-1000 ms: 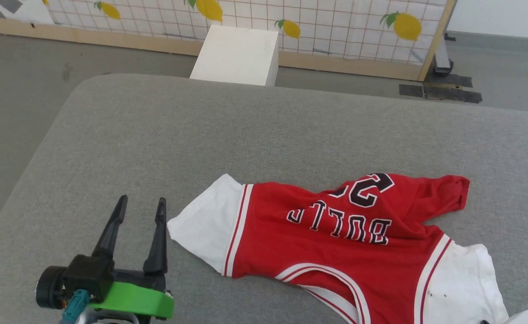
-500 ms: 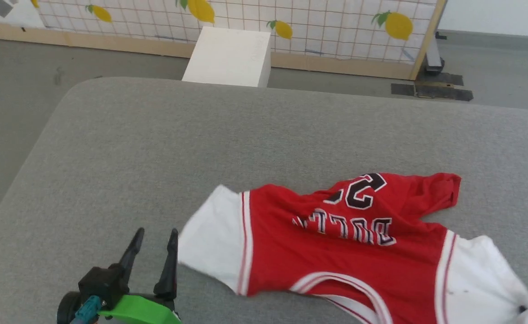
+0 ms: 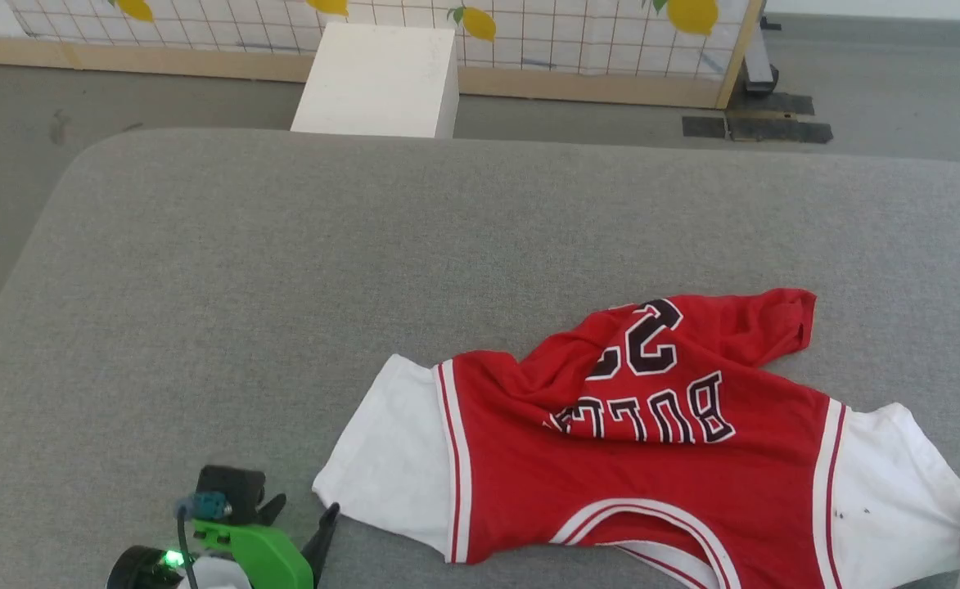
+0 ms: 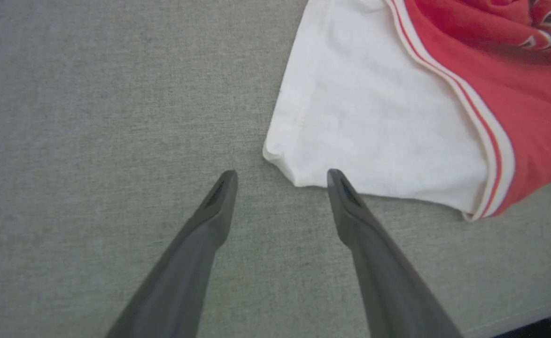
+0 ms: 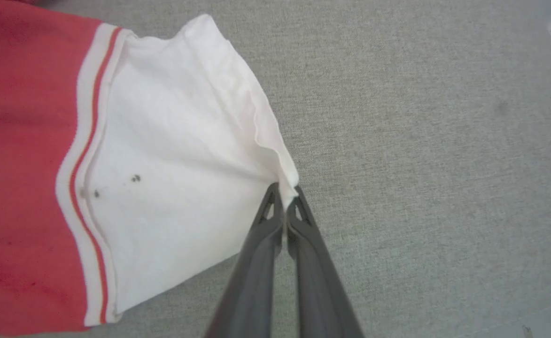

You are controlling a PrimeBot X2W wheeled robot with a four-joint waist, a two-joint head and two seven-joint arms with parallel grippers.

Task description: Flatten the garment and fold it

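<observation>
One garment (image 3: 610,474) sleeve sits in right end effector (image 5: 284,191).

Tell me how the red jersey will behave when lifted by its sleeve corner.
Probably floppy: the jersey lies bunched in soft folds across its lettering, so it should drape, not hold shape. Likely light: the sleeve puckers toward the right claw, shut on its corner. On the grey fabric surface it may drag and wrinkle.
</observation>
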